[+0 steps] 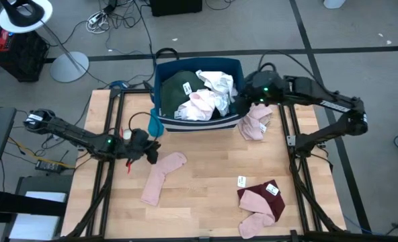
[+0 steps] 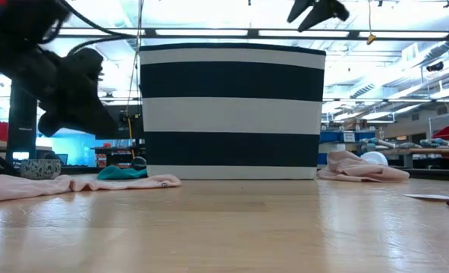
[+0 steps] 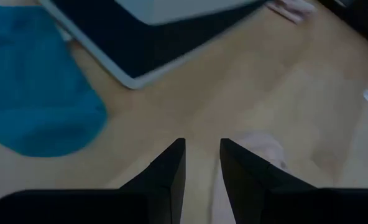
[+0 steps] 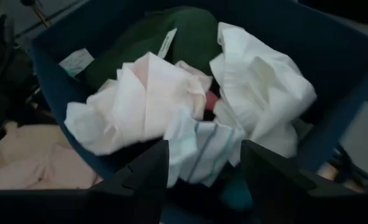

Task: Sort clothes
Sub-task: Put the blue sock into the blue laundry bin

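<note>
Left tool [image 1: 153, 149] low over the wooden surface [image 1: 206, 188], fingers [image 3: 165, 174] a little apart, holding nothing. Just ahead of its tips, a long pink sock [image 1: 162, 176], flat on the wood. Off to one side of this tool, a teal cloth [image 3: 35, 99], next to the corner of the dark blue bin [image 1: 160, 87] with white stripes.

Right tool [image 1: 243, 101] up at the bin's rim, fingers [image 4: 150, 168] half open, empty. Right under and in front of it, inside the bin: a white crumpled piece [image 4: 265, 87], a pale pink and white piece [image 4: 140, 99], a striped white bit [image 4: 202, 146] closest to the tips, and a dark green top [image 1: 179, 86] with a white tag at the far end. Beside this tool, outside the bin, a pink bundle [image 1: 255, 122] on the surface.

Well away from both tools, near the front edge: a maroon piece [image 1: 263, 195] with a white tag, a pink piece [image 1: 256, 218] lying over it, and a loose white tag [image 1: 241, 181].
</note>
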### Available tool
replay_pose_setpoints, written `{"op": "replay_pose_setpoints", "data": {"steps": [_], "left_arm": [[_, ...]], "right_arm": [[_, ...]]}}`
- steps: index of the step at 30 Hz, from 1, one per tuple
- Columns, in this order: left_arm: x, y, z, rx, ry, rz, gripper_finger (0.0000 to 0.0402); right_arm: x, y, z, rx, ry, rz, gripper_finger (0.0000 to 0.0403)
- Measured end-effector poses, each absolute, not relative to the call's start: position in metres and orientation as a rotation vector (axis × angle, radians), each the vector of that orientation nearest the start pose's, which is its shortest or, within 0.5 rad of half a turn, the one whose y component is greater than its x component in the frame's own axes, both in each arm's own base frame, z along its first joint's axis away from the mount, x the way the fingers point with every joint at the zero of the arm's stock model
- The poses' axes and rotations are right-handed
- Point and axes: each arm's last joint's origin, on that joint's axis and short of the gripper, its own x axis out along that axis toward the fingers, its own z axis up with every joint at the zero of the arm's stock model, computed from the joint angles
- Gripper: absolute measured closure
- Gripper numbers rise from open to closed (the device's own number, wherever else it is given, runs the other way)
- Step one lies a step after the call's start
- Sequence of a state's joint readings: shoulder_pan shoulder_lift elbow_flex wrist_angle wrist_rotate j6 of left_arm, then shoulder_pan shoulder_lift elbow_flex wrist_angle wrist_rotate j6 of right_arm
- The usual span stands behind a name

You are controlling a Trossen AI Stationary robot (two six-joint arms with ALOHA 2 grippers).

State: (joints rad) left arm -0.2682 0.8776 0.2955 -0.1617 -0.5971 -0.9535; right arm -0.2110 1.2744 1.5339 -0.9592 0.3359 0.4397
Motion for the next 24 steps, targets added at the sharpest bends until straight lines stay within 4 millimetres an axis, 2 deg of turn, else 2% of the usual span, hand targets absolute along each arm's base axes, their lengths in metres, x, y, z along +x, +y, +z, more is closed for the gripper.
{"op": "replay_pose_setpoints", "data": {"steps": [6, 11, 15, 24], "left_arm": [[0.157, -0.001, 0.159, -0.651, 0.447, 0.73, 0.0296], [0.154, 0.02, 0.153, -0.692, 0.493, 0.842, 0.0296], [0.156, 0.032, 0.147, -0.723, 0.523, 0.884, 0.0296], [0.173, 0.048, 0.119, -0.655, 0.678, 0.87, 0.0296]], "right_arm": [[0.203, -0.055, 0.423, 0.371, 0.592, -0.682, 0.0201], [0.192, -0.053, 0.427, 0.378, 0.586, -0.684, 0.0203], [0.189, -0.052, 0.427, 0.377, 0.598, -0.686, 0.02], [0.188, -0.052, 0.426, 0.388, 0.602, -0.692, 0.02]]}}
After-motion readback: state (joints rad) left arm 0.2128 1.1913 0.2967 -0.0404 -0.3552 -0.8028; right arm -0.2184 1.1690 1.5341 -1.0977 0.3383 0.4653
